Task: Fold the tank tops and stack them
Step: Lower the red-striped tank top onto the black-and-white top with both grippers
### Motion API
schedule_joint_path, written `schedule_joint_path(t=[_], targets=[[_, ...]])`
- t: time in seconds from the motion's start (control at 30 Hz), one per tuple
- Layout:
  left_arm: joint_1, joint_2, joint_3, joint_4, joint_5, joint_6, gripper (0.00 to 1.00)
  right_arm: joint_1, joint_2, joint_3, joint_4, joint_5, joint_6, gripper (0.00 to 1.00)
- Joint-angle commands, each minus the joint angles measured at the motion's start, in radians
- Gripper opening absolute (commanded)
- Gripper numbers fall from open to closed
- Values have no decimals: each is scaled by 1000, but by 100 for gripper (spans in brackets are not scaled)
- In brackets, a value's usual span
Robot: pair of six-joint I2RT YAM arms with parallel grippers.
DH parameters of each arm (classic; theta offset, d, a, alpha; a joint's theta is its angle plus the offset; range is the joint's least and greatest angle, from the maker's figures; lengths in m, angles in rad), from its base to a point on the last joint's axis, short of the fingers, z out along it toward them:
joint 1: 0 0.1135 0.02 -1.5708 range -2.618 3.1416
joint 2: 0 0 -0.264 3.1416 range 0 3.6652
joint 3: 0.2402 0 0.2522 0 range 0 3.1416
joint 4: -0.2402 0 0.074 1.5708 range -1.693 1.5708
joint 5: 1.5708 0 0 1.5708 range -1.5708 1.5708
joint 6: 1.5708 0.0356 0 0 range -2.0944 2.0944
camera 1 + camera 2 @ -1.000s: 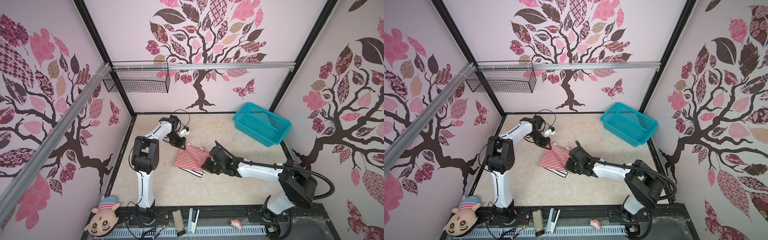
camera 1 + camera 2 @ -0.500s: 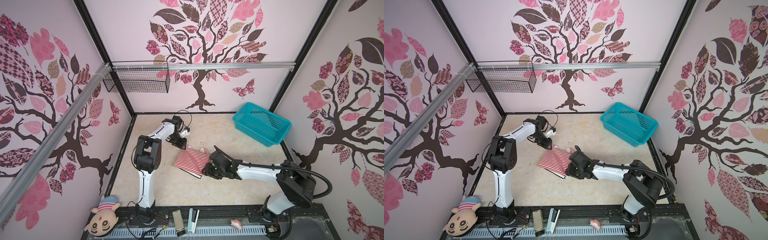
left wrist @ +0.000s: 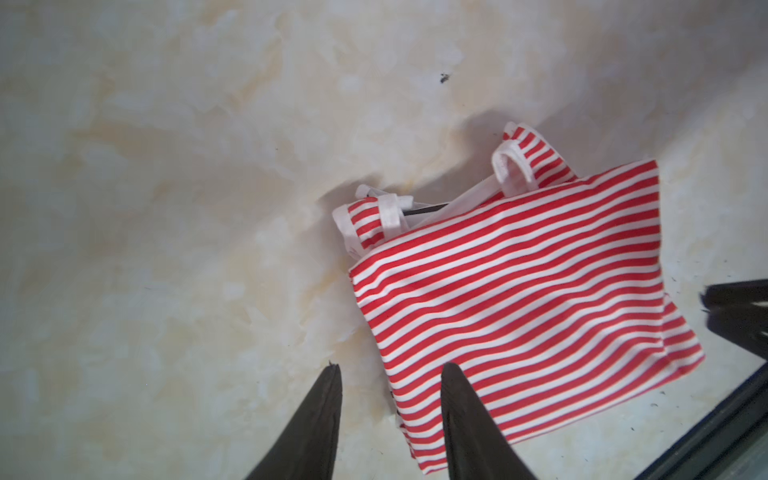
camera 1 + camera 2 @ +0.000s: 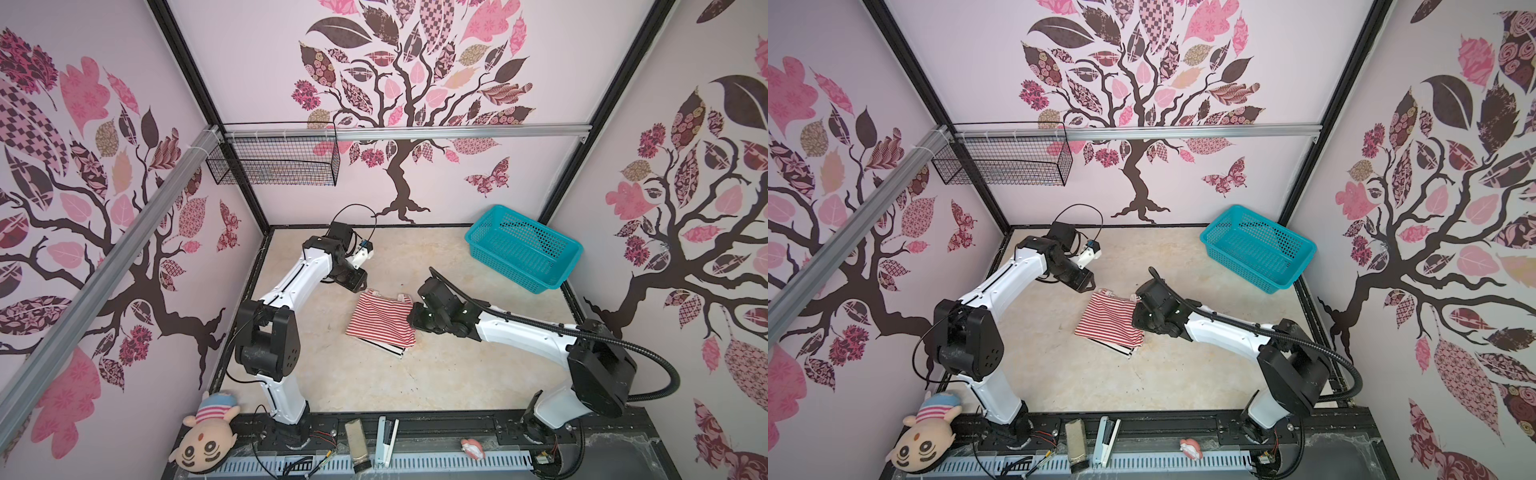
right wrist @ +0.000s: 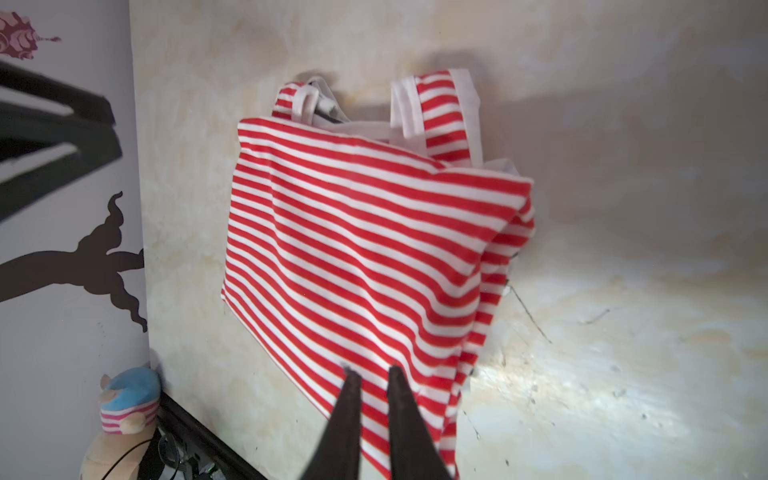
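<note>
**Folded red-and-white tank top (image 4: pixel 380 318) on the black-and-white tank top (image 4: pixel 392 351), a gripper at either end.**

The left gripper (image 3: pixel 390 368) hovers with its jaws apart and empty, and the stack's strap end lies just ahead of its fingertips. The right gripper (image 5: pixel 371 370) has its jaws closed almost together directly over the red stripes at its own near edge. I cannot tell whether cloth is pinched between them. If a layer is caught, pulling back would likely drag the red top open and slide it off the black-and-white one beneath. The loose pale straps (image 3: pixel 513 172) could also snag the left fingers if they dip.
</note>
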Motion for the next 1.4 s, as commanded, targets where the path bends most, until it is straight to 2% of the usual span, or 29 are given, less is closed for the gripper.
schedule_joint_path(t=[0.0,0.1,0.2,0.53,0.73,0.97,1.13,1.37], targets=[[-28,21,-80,-45,104,22,36,-51,82,36,44,-51,-14,4],[-47,20,-147,-42,128,40,26,-73,139,59,71,-96,-9,1],[-49,10,-216,-23,129,51,21,-73,175,61,81,-113,-3,0],[-50,34,-344,33,54,79,17,-89,171,-56,67,-57,-10,0],[-49,37,-356,28,47,81,17,-77,48,-65,59,-76,-37,2],[-49,16,-302,-3,64,63,23,65,-25,5,17,-43,-21,9],[-49,29,-230,-3,43,42,32,100,-10,-69,97,-76,32,9],[-43,108,-126,12,28,7,34,109,-4,-193,175,-90,67,9]])
